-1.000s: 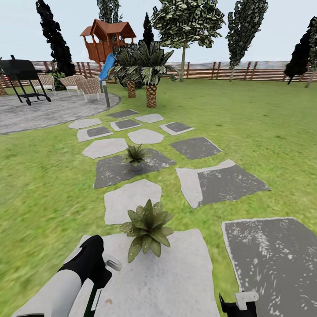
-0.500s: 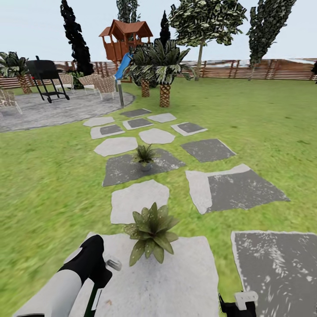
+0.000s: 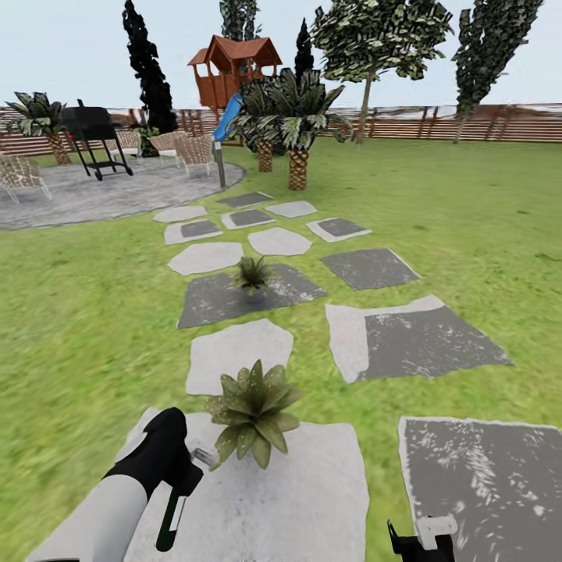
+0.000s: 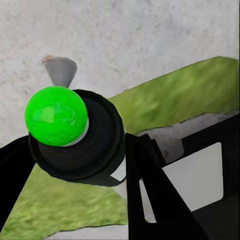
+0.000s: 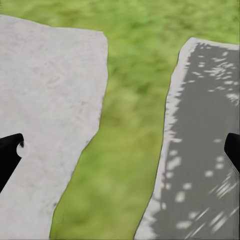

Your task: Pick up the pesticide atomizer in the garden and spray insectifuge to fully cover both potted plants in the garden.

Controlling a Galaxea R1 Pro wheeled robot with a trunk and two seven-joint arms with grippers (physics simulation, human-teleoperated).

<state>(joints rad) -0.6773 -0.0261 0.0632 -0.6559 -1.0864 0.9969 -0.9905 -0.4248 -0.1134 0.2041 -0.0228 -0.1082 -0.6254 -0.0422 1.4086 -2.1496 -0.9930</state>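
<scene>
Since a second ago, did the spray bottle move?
Yes. The spray bottle in the left gripper now hangs slightly higher over the pale stone, its nozzle nearer the near potted plant.

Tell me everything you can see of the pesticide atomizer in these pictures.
The pesticide atomizer is a slim dark-green bottle with a white label strip and a whitish-grey trigger head. It looks like plastic. The left gripper holds it near the top; its body hangs down and is slightly tilted above the light grey stepping stone. The nozzle points toward the nearer potted plant, close to its leaves. In the left wrist view, its bright green round top faces the camera.
</scene>
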